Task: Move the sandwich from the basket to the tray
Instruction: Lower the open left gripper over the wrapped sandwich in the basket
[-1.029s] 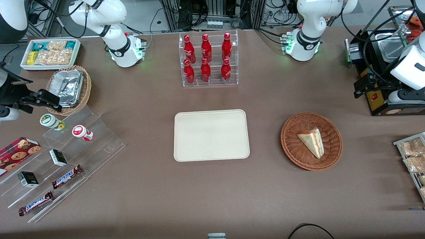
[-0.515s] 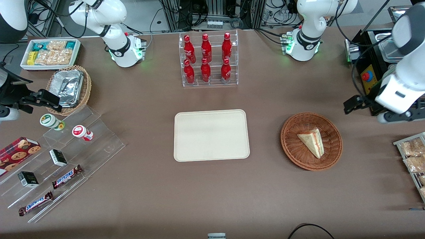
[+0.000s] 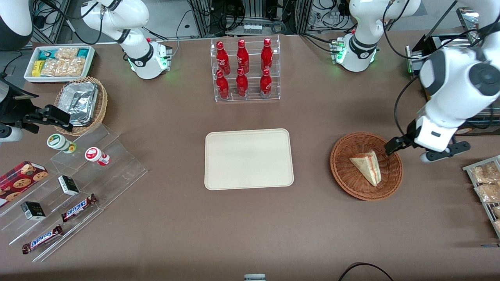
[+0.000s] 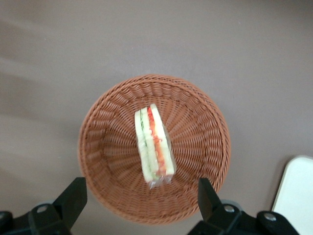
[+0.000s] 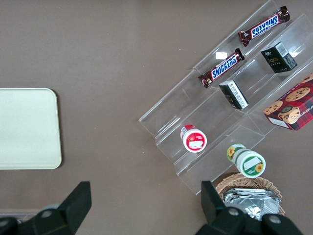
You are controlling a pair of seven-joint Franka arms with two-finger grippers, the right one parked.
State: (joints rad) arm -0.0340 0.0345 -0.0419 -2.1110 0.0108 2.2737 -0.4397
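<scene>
Gripper (image 4: 142,196) hangs above the basket (image 3: 343,171) edge nearest the working arm, jaws spread wide, empty. Sandwich (image 3: 367,167) lies on its side in the basket, approx centre, well apart from the tray (image 3: 249,159) on the bench. Looks light, soft, squashy; clear wrap prob slippery. Best bet: pinch across the flat bread faces, mid-wedge, w/ gentle pressure so filling doesn't ooze.
</scene>
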